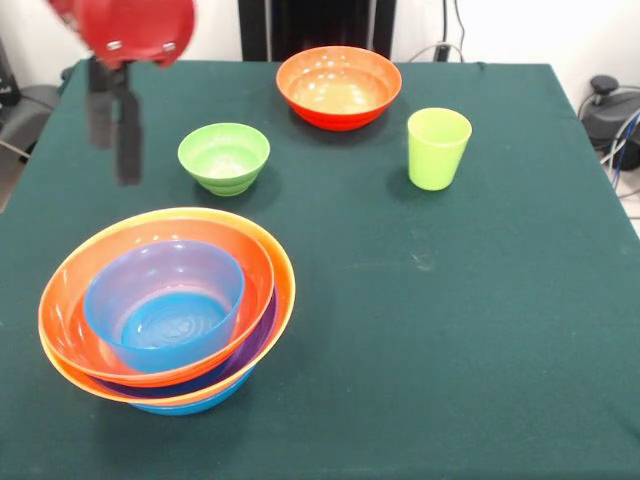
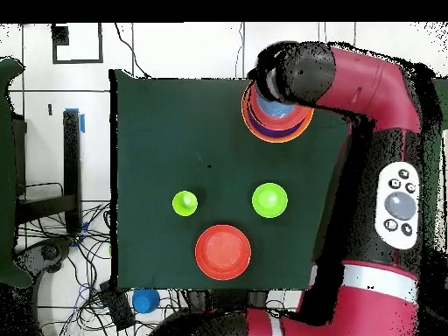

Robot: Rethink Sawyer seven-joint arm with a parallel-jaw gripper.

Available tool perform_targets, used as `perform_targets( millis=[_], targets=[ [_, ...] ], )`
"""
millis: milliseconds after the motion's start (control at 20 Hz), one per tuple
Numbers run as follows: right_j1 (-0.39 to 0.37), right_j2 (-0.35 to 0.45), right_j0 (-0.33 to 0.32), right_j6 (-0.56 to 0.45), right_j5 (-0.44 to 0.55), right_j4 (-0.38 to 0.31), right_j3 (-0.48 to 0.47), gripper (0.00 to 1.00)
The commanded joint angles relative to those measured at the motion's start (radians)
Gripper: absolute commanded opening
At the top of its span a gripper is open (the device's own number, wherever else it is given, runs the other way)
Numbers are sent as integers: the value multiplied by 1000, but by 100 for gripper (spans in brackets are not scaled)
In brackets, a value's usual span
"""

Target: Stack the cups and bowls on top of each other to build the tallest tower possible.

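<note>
Four-odd bowls nested, tower [image 1: 167, 310] | hand [image 1: 113, 125] blurred, beside green bowl [image 1: 224, 157]

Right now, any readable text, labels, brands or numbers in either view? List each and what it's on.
None can be read.
Bowl stack, small green bowl, red-orange bowl, green cup: plain plastic, no print.
Arm's grey button panel: buttons show, any symbols too small to read.
Black square outline on the floor: a marking, no letters.
Gripper: no label visible.
</note>
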Motion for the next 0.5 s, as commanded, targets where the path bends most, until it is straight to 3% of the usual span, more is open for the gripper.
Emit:
perform_targets(
  millis=[50,500],
  targets=[
    [-32,-39,76,176,20,37,293,100],
    [-54,-146,182,273,-89,90,432,100]
  ],
)
